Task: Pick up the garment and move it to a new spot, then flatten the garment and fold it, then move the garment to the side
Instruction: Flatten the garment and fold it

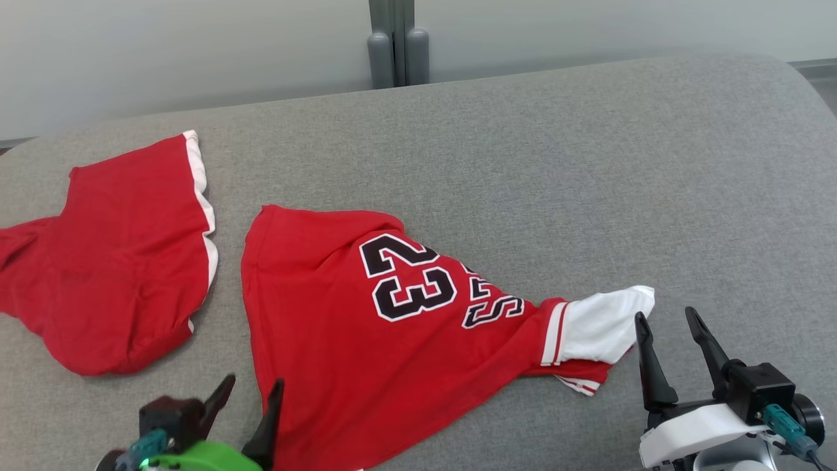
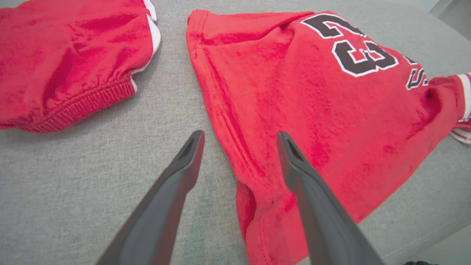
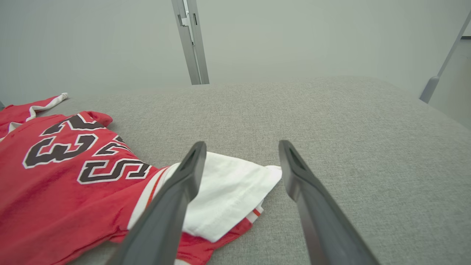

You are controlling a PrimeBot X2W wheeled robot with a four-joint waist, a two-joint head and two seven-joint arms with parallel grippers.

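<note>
place: lab-like test room | plain pale wall | grey metal post | grey fabric-covered worktop

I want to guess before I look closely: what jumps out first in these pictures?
The bright red jersey with a big black 23 grabs the eye. It lies crumpled in the middle of the grey cushion, and its white sleeve pokes out just beside the open right gripper. A second red garment with white trim lies to its left, and the open left gripper is at the jersey's near edge.
</note>
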